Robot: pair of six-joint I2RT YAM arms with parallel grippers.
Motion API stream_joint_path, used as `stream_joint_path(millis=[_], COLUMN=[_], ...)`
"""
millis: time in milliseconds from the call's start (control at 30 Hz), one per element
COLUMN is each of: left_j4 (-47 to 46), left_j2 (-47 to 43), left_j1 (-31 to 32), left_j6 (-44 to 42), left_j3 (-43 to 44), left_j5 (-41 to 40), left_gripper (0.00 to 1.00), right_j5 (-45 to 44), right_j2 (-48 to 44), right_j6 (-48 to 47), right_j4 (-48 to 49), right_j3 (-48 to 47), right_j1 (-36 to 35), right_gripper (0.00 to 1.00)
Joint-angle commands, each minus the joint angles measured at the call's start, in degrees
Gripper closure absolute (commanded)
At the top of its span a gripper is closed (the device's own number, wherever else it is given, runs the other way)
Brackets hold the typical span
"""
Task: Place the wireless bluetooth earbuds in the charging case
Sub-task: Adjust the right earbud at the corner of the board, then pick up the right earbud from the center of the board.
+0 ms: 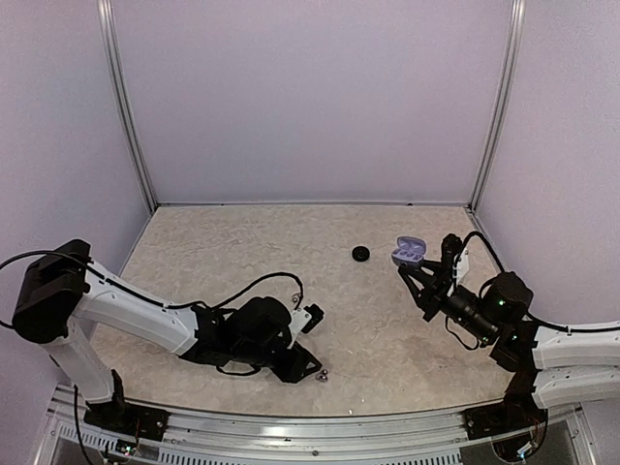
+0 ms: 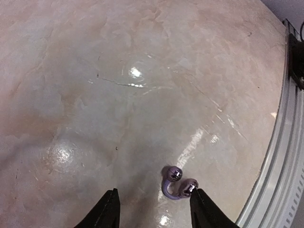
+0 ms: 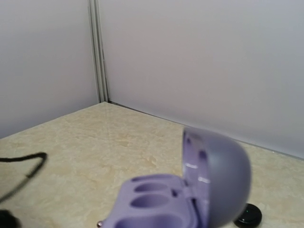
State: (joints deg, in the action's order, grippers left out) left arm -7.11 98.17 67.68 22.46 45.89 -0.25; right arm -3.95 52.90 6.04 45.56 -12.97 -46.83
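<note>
On the bench (image 1: 242, 242), a puck (image 1: 360, 254) lies at about one o'clock from the middle. The case (image 1: 409, 253) is just beside it at three o'clock, in the right hand (image 1: 418, 268), lid raised. An earbud (image 2: 175, 184) lies at six o'clock near the front rail (image 1: 320, 426). It sits just beyond the left hand's (image 2: 153, 202) fingers, closest to the one at five o'clock in the wrist view.

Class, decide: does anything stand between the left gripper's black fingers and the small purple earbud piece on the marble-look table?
Nothing visible does. The small purple earbud piece lies on the table just beyond the fingers of the open left gripper, closer to one of them.
</note>
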Motion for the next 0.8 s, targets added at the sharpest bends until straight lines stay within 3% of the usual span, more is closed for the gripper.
stream_joint_path(millis=[0, 100, 300, 467, 767], left_j4=[-12.34, -16.84, -19.34, -18.11, -25.32], left_j2=[-9.69, -12.39, -9.72, -5.27, 2.86], left_j1=[-0.25, -1.96, -7.91, -8.29, -9.06], left_j6=[-11.52, -18.48, -25.2, -31.64, -35.62], left_j3=[-8.25, -12.02, -12.15, -9.3, -9.74], left_j5=[10.03, 16.36, 28.22, 30.44, 32.04], left_gripper=[0.46, 0.44, 0.45, 0.44, 0.44], right_j5=[1.45, 2.92, 6.62, 8.86, 12.02], right_j2=[-1.95, -2.5, -3.71, -4.61, -4.96], right_j6=[-0.75, -1.0, -0.65, -0.42, -1.06], right_j4=[-1.09, -1.54, -2.35, -3.02, -5.91], right_j3=[0.46, 0.47, 0.57, 0.55, -0.4], right_j1=[0.57, 0.55, 0.73, 1.05, 1.78], right_gripper=[1.0, 1.0, 0.99, 0.99, 0.99])
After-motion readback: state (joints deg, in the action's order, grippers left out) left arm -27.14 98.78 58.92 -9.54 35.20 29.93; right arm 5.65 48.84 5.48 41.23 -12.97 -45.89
